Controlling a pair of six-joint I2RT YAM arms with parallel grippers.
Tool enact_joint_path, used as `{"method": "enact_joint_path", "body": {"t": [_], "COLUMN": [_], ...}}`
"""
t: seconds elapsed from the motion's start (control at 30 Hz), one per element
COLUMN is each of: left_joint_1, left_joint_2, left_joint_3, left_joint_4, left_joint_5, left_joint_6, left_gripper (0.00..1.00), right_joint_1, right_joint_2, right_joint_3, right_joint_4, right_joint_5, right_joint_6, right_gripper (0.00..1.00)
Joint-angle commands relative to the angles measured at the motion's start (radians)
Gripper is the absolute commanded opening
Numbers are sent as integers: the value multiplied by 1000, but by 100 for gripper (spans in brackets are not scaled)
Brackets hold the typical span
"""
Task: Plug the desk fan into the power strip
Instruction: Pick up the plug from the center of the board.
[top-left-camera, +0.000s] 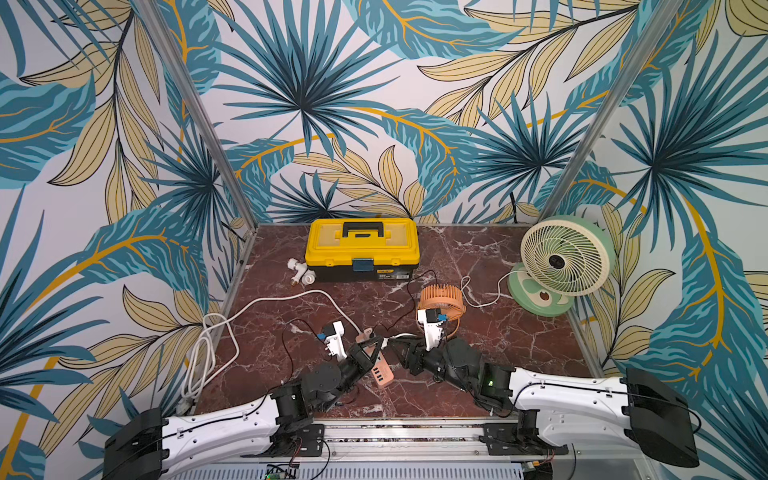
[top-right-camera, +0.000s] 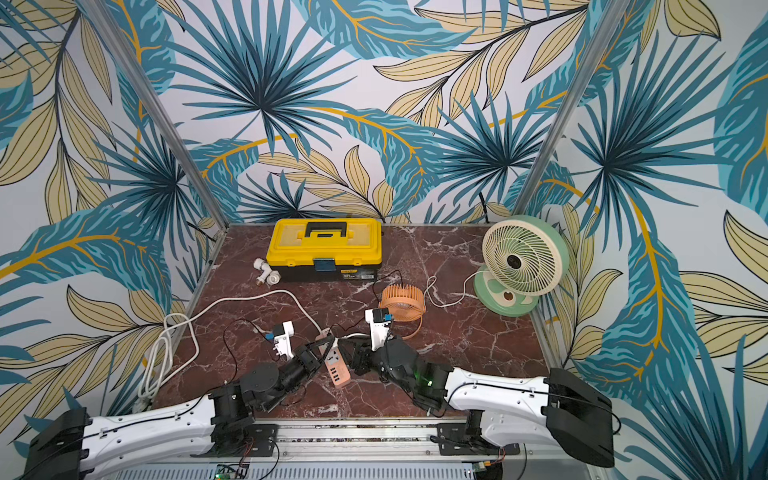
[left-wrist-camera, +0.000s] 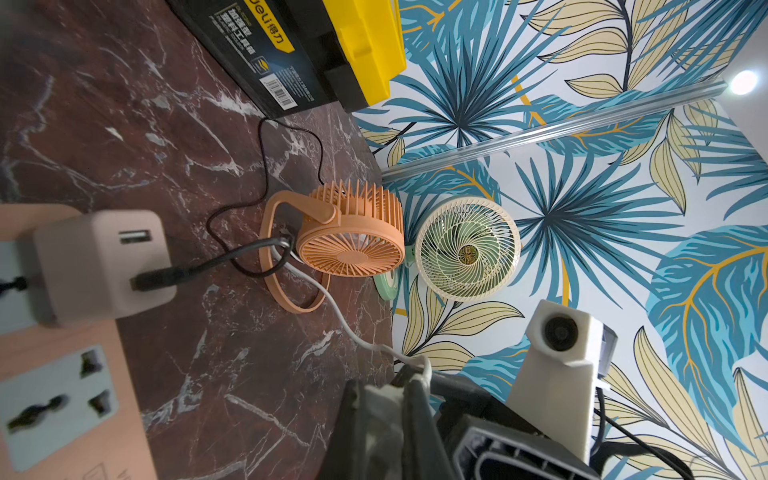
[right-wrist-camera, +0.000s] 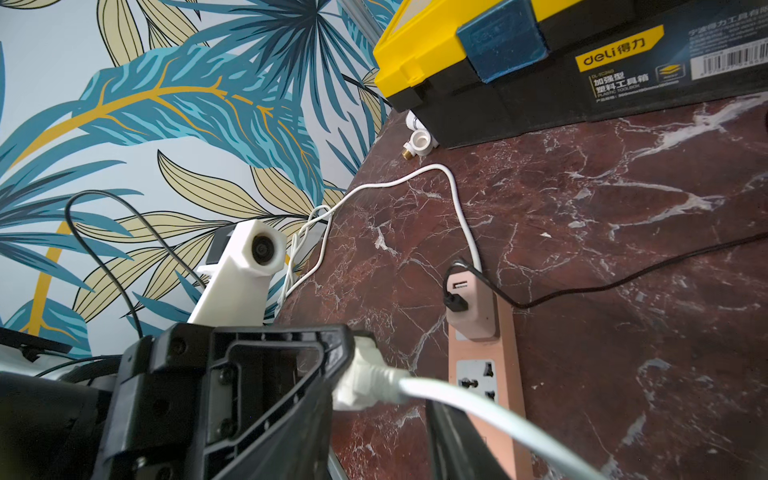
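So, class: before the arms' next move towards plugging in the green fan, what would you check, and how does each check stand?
1. Left gripper holds white plug: ok.
2. Power strip has a free socket: ok, the near one.
3. Plug lined up with that socket: cannot tell.
4. Right gripper closed on white cord: cannot tell.
5. Cord clear of orange fan: not ok, crosses its stand.

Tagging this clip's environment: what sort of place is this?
Probably a staged robot test cell, not a real room: leaf-print wall panels on aluminium posts, a marble-look tabletop, two arms on a front rail.
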Motion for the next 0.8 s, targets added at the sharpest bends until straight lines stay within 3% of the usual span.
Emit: {"method": "enact_joint_path", "body": {"t": [0.0,0.33,0.53,0.67,0.77], "left_joint_1": [-4,-4,-4,-5,-4], "left_joint_2": [-3,3,4,-35,-105], "left_joint_3": [-17,-17,-21,-14,-12], "left_joint_4": [18,26,22,-45,-160], "left_joint_5": [16,17,20,10,-9], "left_joint_6": [5,21,25,45,47], "left_gripper": [0,0,0,48,60], "right_joint_1": [-21,-56,-66,-67,-77], "right_joint_2": [21,57,55,23,-22], "right_joint_3": [0,-10,-5,-19,-35], "right_joint_4": [73,139,154,143,129], "right_joint_5": [-11,-83,-133,-125,-123], "right_joint_6": [45,97,100,105,112], "right_gripper": [39,29,10,1,0]}}
